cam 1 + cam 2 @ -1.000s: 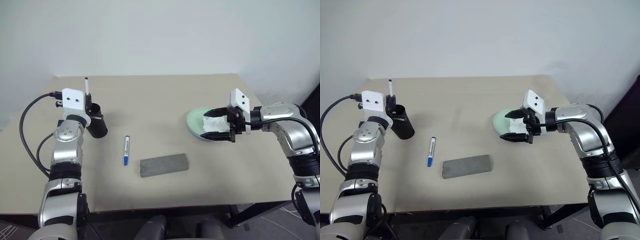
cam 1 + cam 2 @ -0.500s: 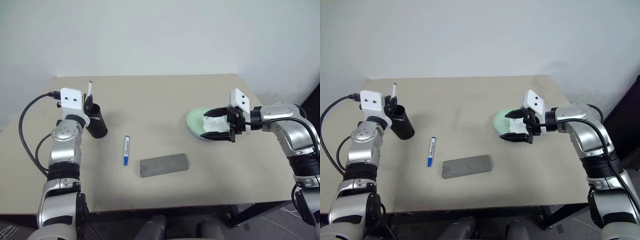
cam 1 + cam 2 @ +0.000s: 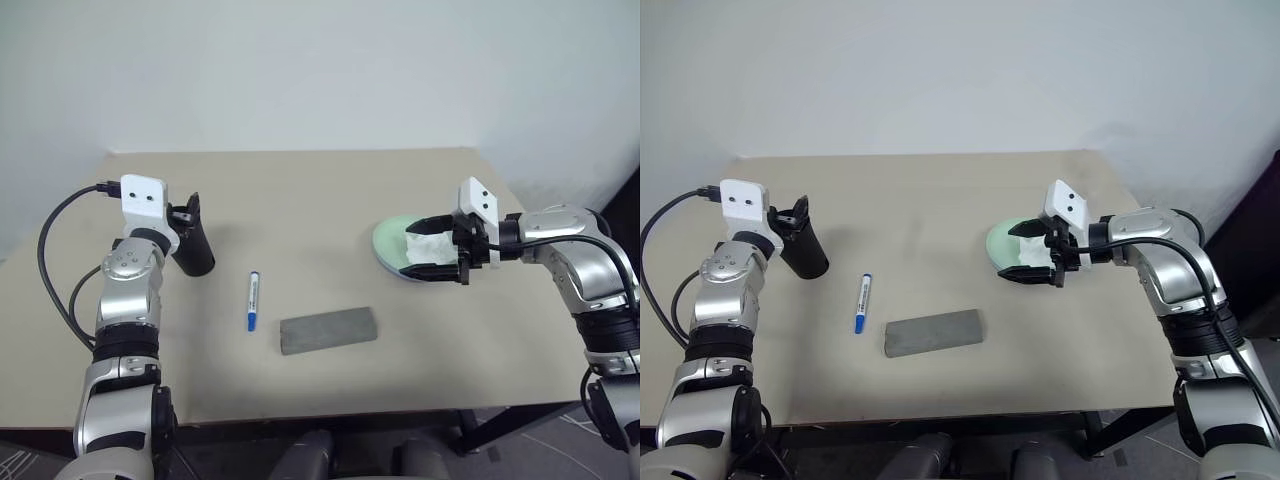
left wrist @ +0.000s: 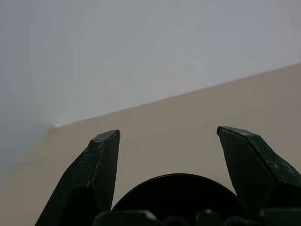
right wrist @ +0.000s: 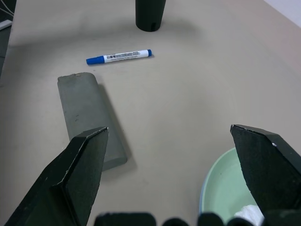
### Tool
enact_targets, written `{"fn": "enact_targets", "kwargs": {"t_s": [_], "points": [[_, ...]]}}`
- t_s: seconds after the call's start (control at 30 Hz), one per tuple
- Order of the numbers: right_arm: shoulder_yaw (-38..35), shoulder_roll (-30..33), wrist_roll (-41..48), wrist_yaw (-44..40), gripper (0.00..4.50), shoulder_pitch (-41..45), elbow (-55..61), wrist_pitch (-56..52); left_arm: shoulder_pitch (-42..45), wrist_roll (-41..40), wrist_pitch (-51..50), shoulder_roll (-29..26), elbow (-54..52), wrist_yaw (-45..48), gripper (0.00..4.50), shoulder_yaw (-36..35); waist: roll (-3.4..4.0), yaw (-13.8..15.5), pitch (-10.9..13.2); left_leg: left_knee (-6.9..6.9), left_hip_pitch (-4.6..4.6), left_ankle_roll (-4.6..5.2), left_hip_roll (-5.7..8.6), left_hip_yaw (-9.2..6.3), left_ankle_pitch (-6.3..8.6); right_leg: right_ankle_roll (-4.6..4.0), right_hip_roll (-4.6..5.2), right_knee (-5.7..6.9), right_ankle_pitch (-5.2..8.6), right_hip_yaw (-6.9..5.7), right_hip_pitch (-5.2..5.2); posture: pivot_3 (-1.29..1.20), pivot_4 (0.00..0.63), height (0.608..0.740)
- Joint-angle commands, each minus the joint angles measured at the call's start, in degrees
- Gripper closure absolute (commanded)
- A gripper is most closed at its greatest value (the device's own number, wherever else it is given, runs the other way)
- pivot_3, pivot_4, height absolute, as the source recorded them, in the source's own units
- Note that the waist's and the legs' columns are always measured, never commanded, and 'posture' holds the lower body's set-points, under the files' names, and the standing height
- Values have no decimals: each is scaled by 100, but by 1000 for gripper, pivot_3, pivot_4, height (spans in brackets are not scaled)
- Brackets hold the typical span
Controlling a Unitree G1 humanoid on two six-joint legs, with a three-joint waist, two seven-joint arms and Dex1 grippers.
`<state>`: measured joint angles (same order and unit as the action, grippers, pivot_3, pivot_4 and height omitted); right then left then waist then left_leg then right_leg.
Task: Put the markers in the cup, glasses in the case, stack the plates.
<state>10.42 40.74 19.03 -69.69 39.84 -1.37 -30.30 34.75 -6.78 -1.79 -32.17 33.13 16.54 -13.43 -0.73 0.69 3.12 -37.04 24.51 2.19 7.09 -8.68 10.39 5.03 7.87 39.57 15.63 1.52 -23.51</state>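
**Inspector A:** The cup [image 3: 195,248] is a black, matte, tapered tumbler, taller than wide, standing upright near the left side of the table [image 3: 330,200]. The left gripper [image 3: 187,207] sits directly over its rim, fingers spread apart and gripping nothing. In the left wrist view the dark round mouth lies between the two splayed fingers [image 4: 101,165].

**Inspector B:** And the other items?

**Inspector A:** One marker [image 3: 253,300], white barrel with blue cap, lies flat on the table just to the right of the cup. The case [image 3: 328,330], a grey oblong slab, lies closed to the right of the marker, nearer the front edge. The plates [image 3: 392,240] sit well to the right; the mint green rim is plain, with a pale blue edge beneath. A crumpled white tissue [image 3: 430,246] rests on top.

**Inspector B:** Right gripper?

**Inspector A:** The right gripper [image 3: 432,245] hangs over the plates, fingers wide apart on either side of the tissue, clasping nothing.

**Inspector B:** Surface and room?

**Inspector A:** Beige, matte tabletop; a plain white wall [image 3: 320,70] behind it.
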Motion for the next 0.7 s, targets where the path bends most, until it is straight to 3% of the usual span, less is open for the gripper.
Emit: {"fn": "enact_targets", "kwargs": {"t_s": [0.03,0.2,0.43,0.57,0.7], "points": [[-150,5,23,7,0,142,114,92,34,-322,-466,-10,-987,396,1028,46,-4,-1,2,0,1,0,0,0,0,-1,0,0,0,0,-1,0,0,683],[-148,17,20,-5,0,127,122,97,-59,-641,-1762,19,-2506,714,1028,263,-10,-6,4,-7,6,0,1,-3,0,0,1,-1,0,-4,2,0,0,683],[-128,-8,5,-17,0,147,79,137,77,-437,-2903,-30,-3395,477,1028,521,-8,-12,4,-3,4,0,-2,-3,0,2,-2,0,1,-3,0,0,0,683],[-132,-1,3,-21,0,136,72,159,48,-163,-4919,-178,-3978,194,1028,1051,-9,-5,5,-5,4,0,1,-3,0,9,-1,0,5,-3,3,0,0,683],[-133,-5,-3,-22,0,125,71,173,166,-124,-6745,74,-4159,-223,1028,1223,-9,-5,5,-5,3,0,0,-6,0,11,-4,2,7,-4,3,0,0,683]]}}
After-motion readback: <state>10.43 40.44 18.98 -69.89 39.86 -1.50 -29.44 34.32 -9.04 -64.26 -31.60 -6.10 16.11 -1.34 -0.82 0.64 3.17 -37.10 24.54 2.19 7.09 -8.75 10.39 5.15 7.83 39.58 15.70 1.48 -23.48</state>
